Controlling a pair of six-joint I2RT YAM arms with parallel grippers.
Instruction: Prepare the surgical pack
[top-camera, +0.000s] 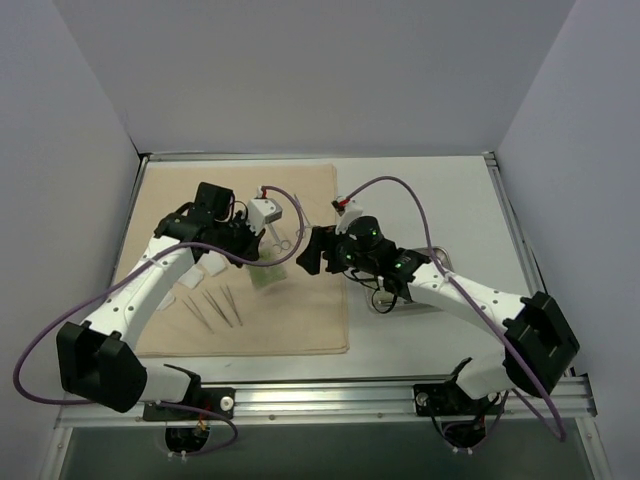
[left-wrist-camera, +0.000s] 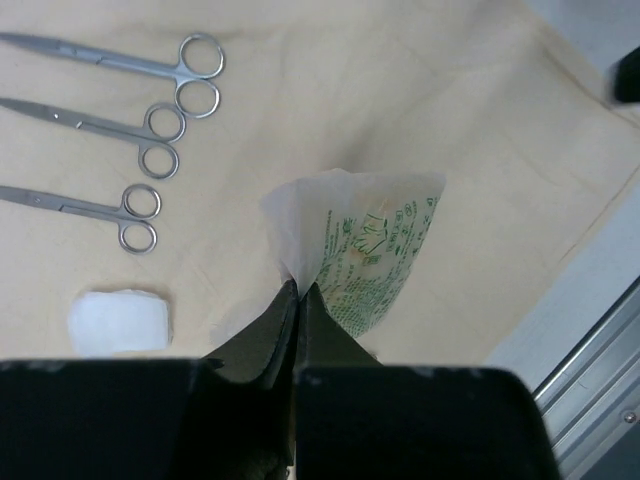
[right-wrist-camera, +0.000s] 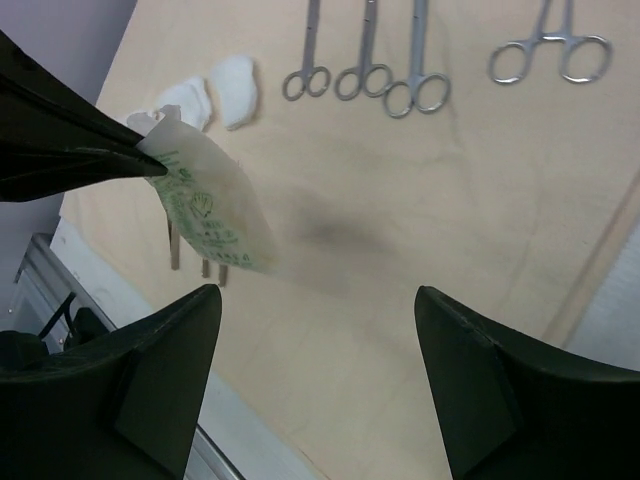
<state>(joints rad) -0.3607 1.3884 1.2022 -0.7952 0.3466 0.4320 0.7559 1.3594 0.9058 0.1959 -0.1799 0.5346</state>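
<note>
Hanging by one corner, a packet was held above the cloth by the left hand, whose jaws were clenched on it. The right hand was found released and empty, near the packet. The cloth was spread flat on the worktop, with forceps and white pads laid out on it. The task was judged to be at an early stage: the packet was not yet set down, and nothing had been folded into a bundle.
</note>
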